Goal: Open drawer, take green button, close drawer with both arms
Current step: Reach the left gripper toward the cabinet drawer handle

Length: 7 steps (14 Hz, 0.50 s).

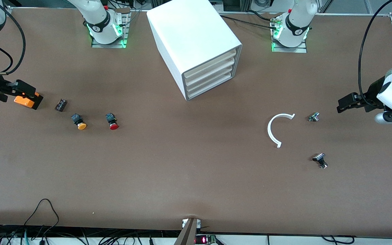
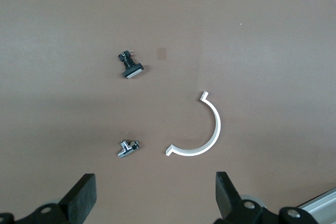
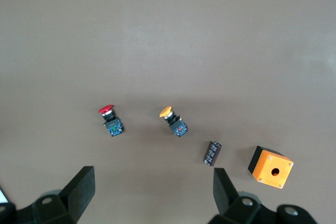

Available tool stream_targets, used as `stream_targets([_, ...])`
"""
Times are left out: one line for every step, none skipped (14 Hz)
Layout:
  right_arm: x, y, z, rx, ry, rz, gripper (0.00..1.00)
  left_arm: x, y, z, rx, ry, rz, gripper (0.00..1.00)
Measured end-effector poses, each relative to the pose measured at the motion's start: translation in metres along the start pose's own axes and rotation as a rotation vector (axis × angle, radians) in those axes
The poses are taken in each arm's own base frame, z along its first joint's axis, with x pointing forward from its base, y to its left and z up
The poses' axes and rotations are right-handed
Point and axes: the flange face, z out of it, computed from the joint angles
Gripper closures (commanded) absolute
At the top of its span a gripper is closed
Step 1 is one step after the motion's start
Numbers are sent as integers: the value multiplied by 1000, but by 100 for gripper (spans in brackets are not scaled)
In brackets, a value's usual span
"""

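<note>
The white box cabinet (image 1: 196, 41) stands between the two arm bases. All of its drawers are shut, including the lowest drawer (image 1: 211, 89). The green-capped button is not in view. My left gripper (image 1: 345, 104) is open and empty, up in the air at the left arm's end of the table; its wrist view shows its fingers wide apart (image 2: 152, 195). My right gripper (image 1: 26, 91) is open and empty at the right arm's end, over an orange box (image 1: 26, 101); its wrist view shows its fingers wide apart (image 3: 152, 190).
An orange-capped button (image 1: 79, 121), a red-capped button (image 1: 112, 121) and a small dark part (image 1: 61, 104) lie toward the right arm's end. A white C-shaped piece (image 1: 275, 129), a metal fitting (image 1: 314, 117) and a black-headed part (image 1: 320, 160) lie toward the left arm's end.
</note>
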Motion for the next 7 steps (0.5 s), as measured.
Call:
stream_targets([0, 0, 0, 0, 0, 0, 0, 0, 2, -1, -1, 2, 3, 0])
stream_targets([0, 0, 0, 0, 0, 0, 0, 0, 5, -2, -1, 5, 8, 0])
stream_targets([0, 0, 0, 0, 0, 0, 0, 0, 7, -3, -2, 7, 13, 0])
stream_targets([0, 0, 0, 0, 0, 0, 0, 0, 9, -4, -2, 9, 15, 0])
stream_targets([0, 0, 0, 0, 0, 0, 0, 0, 9, -5, -3, 12, 15, 0])
stream_targets([0, 0, 0, 0, 0, 0, 0, 1, 9, -7, -3, 15, 15, 0])
stream_targets([0, 0, 0, 0, 0, 0, 0, 1, 9, -8, -3, 17, 15, 0])
